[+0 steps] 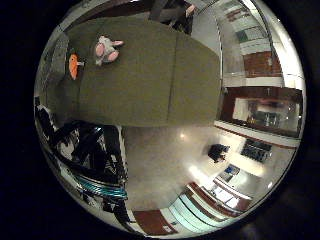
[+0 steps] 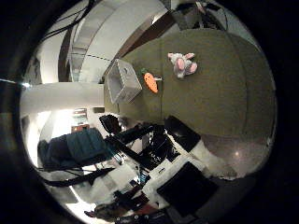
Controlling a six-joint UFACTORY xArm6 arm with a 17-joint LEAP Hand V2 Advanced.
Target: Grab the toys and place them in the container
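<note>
A pink and white plush toy (image 2: 182, 63) lies on the green table (image 2: 224, 84). An orange toy (image 2: 150, 82) lies beside it, close to a white open container (image 2: 122, 79) that stands at the table's edge. The little finger side palm view shows the plush toy (image 1: 106, 50) and the orange toy (image 1: 73, 66) on the same green table (image 1: 160, 85). All of these are small in view, so they are far from the palm.
Black stands and equipment (image 2: 140, 140) crowd the floor beside the table, next to a teal chair (image 2: 79, 149). Wooden cabinets (image 1: 262, 105) and a shiny floor (image 1: 170, 160) lie beyond the table's other edge.
</note>
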